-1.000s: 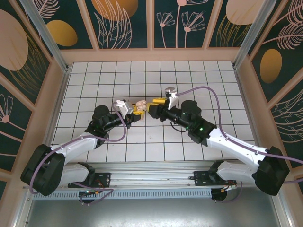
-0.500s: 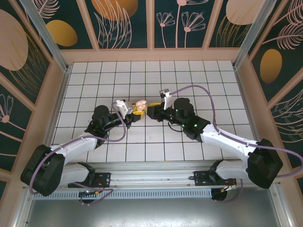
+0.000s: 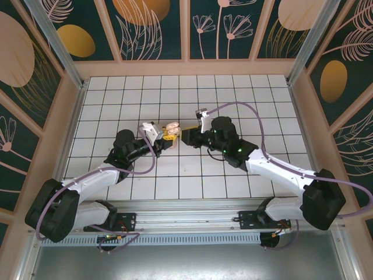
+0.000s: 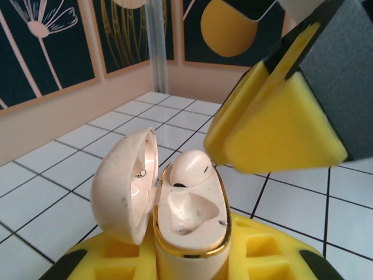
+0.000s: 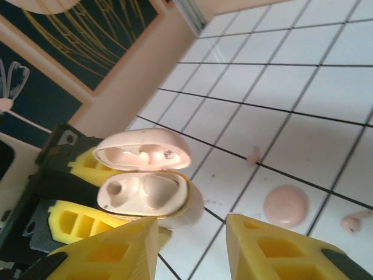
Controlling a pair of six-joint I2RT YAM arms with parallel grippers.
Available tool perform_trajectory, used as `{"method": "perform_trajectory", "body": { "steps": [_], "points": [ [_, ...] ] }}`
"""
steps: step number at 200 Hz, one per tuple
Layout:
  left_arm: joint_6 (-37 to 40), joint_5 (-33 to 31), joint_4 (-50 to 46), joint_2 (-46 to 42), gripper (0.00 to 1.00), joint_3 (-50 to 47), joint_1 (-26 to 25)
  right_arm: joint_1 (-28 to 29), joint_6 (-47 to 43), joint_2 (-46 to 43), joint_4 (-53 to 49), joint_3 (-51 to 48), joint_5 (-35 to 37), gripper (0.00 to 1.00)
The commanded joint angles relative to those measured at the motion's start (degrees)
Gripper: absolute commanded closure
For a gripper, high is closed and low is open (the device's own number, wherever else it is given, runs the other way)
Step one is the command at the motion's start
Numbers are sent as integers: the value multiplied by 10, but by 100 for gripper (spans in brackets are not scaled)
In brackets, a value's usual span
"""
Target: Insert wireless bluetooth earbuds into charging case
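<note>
The charging case [image 4: 189, 233] is a pale-pink clamshell with a gold rim. It stands upright with its lid [image 4: 122, 186] swung open, and my left gripper [image 4: 189, 259] is shut on its base. One of the earbuds [image 4: 189, 168] sits in the far socket; the near socket is bare. From above, the case [image 3: 172, 128] lies between both arms' tips. My right gripper [image 5: 191, 224] is open just beside the case [image 5: 143, 195], nothing between its fingers. Its yellow finger [image 4: 274, 125] hangs beside the seated earbud. A small pale-pink piece [image 5: 355, 222] that looks like an earbud lies on the tiles.
A round flat pink disc [image 5: 285, 205] lies on the white tiled floor [image 3: 245, 99] to the right of the case, with a tiny pink bit [image 5: 253, 155] on a grid line beyond it. Patterned walls [image 3: 186, 29] close in the back and sides.
My right arm has lowered and turned its gripper beside the case, and its jaws have narrowed. The left arm and the case have held still.
</note>
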Motion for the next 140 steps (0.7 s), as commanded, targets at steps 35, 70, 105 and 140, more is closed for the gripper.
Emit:
{"method": "perform_trajectory", "body": {
  "steps": [35, 70, 105, 140],
  "points": [
    [-27, -104, -31, -4, 82, 0, -2, -71, -41, 67, -312, 151, 33, 63],
    [-28, -135, -50, -7, 82, -1, -1, -82, -77, 179, -412, 231, 77, 63],
    [-31, -148, -60, -4, 82, 0, -1, -104, -93, 296, -451, 311, 57, 63],
    [-29, -157, -61, -1, 82, 1, -1, -107, -89, 394, -477, 384, 60, 63]
  ]
}}
